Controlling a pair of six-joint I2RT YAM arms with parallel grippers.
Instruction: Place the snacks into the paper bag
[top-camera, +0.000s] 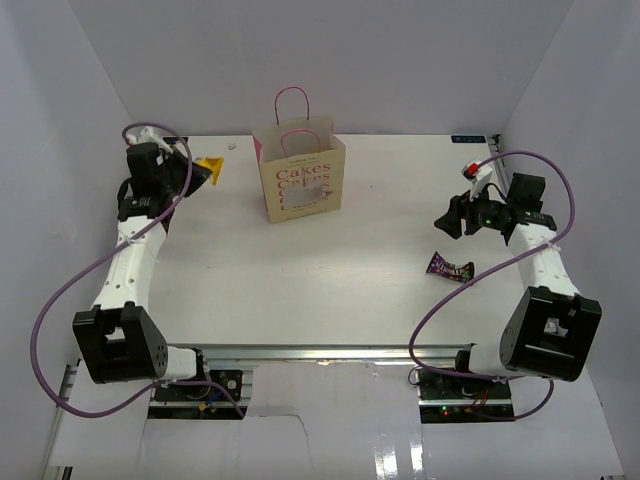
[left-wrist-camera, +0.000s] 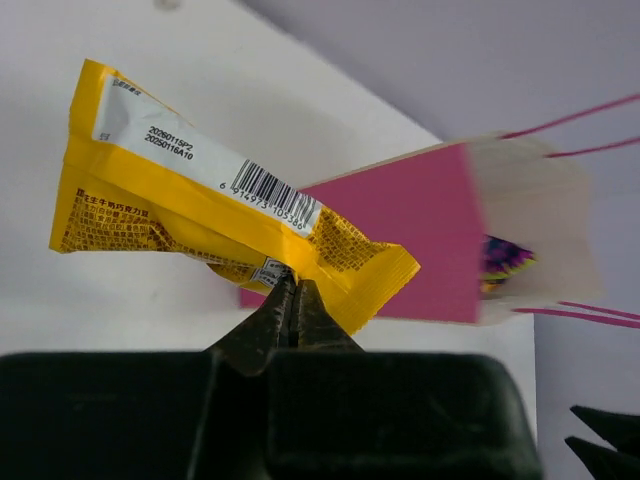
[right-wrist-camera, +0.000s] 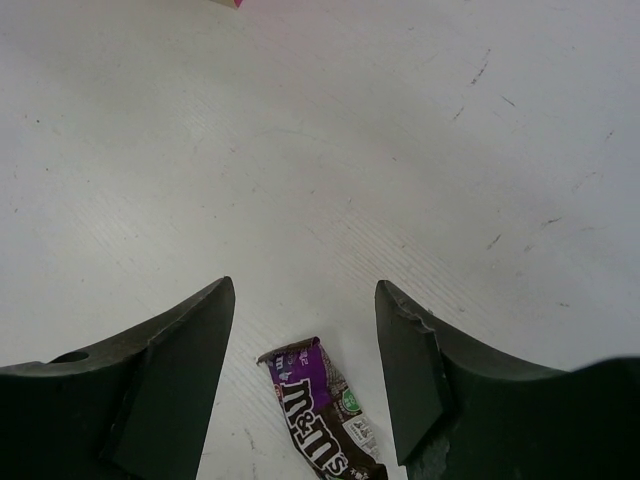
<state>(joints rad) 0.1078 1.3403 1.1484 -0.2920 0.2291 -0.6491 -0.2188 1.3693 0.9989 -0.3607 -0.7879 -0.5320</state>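
I am holding a yellow wrapped bar (left-wrist-camera: 200, 210) in my left pincer (left-wrist-camera: 293, 300), jaws pinched tight on the wrapper's lower seam. It is raised off the counter (top-camera: 330, 290) just left of the paper bag (top-camera: 300, 180), so I am judging this as the carry step, with the drop not yet made. My right pincer (right-wrist-camera: 305, 290) is hanging wide open and empty over a dark purple candy packet (right-wrist-camera: 320, 410) lying flat near the counter's right side. Next I am needing to bring the bar above the bag's open mouth before letting go.
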